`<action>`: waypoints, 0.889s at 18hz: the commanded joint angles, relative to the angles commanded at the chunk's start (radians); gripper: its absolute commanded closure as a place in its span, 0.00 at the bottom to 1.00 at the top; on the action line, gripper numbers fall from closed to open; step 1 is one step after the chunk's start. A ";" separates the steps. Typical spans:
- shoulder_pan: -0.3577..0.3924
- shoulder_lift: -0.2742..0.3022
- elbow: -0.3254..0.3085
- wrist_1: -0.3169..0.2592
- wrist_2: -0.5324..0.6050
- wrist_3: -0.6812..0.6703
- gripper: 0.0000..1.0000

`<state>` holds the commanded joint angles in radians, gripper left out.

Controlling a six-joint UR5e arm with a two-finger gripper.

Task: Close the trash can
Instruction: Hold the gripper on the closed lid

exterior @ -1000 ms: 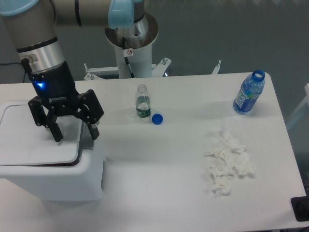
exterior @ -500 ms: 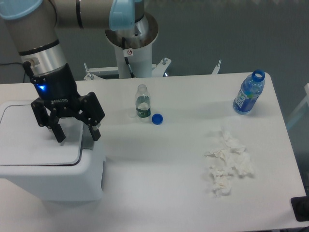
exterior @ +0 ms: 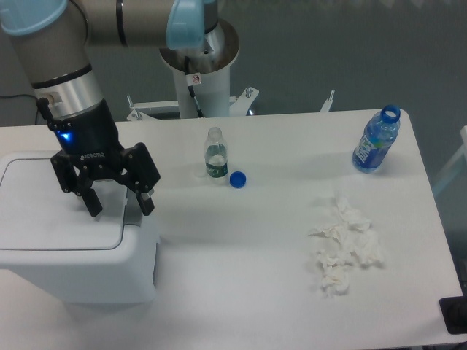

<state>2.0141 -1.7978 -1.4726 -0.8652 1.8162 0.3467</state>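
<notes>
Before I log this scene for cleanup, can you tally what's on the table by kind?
Trash can: 1
Bottles: 2, one small clear, one blue, only the clear one uncapped
Blue bottle cap: 1
Pile of crumpled tissues: 1
Total: 5

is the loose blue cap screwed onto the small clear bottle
No, the round blue cap lies on the white table beside the small clear plastic bottle, whose neck is bare.
</notes>
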 joint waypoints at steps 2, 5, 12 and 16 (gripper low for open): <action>0.000 0.000 -0.002 0.000 0.000 0.000 0.00; 0.000 0.000 -0.002 0.002 0.000 0.002 0.00; 0.002 0.008 0.002 0.000 0.000 0.002 0.00; 0.003 0.017 0.000 0.000 -0.002 0.002 0.00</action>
<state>2.0172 -1.7810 -1.4726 -0.8652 1.8147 0.3482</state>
